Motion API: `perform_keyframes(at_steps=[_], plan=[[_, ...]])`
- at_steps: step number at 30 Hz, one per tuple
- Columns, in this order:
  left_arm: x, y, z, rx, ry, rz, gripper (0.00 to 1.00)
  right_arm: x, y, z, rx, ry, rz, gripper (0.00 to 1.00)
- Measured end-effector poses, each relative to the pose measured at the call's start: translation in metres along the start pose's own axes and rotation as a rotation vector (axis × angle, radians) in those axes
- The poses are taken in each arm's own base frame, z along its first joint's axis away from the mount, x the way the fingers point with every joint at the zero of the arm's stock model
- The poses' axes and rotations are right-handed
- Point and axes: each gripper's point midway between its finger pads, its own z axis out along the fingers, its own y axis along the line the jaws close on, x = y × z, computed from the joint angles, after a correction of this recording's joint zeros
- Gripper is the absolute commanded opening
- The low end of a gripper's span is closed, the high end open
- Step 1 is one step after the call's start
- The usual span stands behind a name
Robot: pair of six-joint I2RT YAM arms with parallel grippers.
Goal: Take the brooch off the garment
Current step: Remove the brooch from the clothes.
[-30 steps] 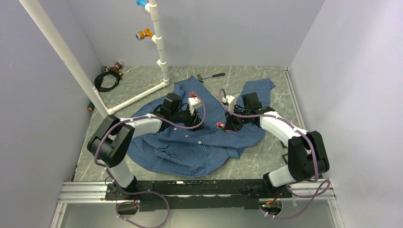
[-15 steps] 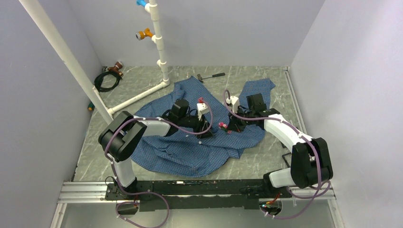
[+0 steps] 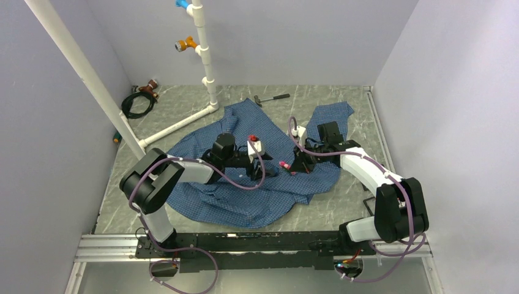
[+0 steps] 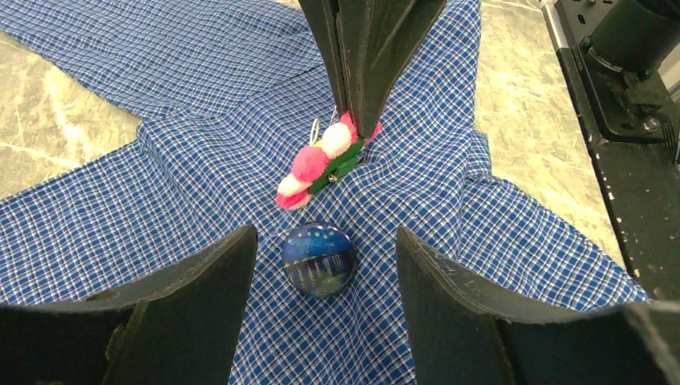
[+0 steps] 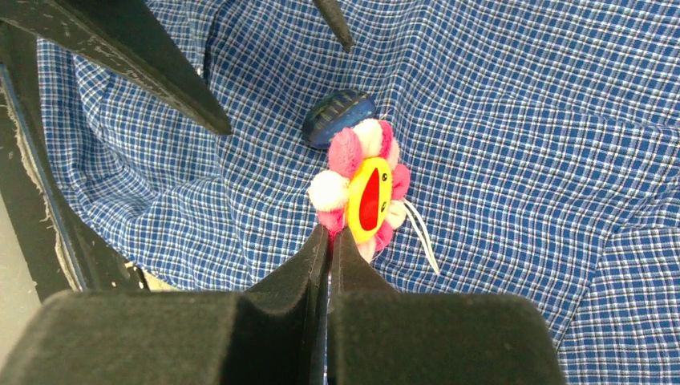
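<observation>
The right gripper (image 5: 329, 239) is pinched shut on the brooch (image 5: 362, 188), with the shirt (image 4: 160, 160) puckering beneath. The left gripper (image 4: 325, 234), wide and empty, straddles a blue disc (image 4: 319, 259) beside the brooch. Next, I'd guess: pin the cloth, then pull.

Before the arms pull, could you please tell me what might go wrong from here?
The right gripper pinches only the petal edge of the brooch, so it may slip off.
The shirt puckers around the brooch; with the left gripper open and holding no cloth, a pull may lift the fabric.
Closing, it may catch the round blue badge between its fingers.
</observation>
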Motion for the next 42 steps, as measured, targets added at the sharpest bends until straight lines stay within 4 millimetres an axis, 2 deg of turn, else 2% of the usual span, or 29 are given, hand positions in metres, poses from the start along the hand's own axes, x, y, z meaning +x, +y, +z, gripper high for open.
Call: perform_keyframes(at_steps=[8, 15, 23, 32, 35, 37, 42], plan=[[0.003, 0.002, 0.003, 0.002, -0.022, 0.101, 0.68, 0.001, 0.008, 0.0, -0.04, -0.008, -0.017, 0.0], [0.013, -0.001, 0.009, 0.016, -0.01, 0.101, 0.71, 0.001, 0.01, 0.0, -0.053, -0.009, -0.03, 0.0], [0.006, -0.006, 0.017, 0.028, -0.019, 0.142, 0.7, 0.0, 0.015, 0.001, -0.074, -0.012, -0.04, 0.0], [0.002, -0.01, 0.026, 0.031, -0.015, 0.164, 0.62, 0.0, 0.023, 0.005, -0.097, -0.001, -0.055, 0.0], [0.001, -0.011, 0.029, 0.031, -0.007, 0.161, 0.56, 0.0, 0.025, 0.006, -0.102, 0.001, -0.057, 0.0], [0.001, -0.013, 0.031, 0.033, -0.001, 0.159, 0.48, 0.0, 0.025, 0.006, -0.103, 0.001, -0.057, 0.0], [0.005, -0.017, 0.036, 0.04, 0.026, 0.159, 0.11, 0.0, 0.025, 0.006, -0.099, 0.003, -0.05, 0.0]])
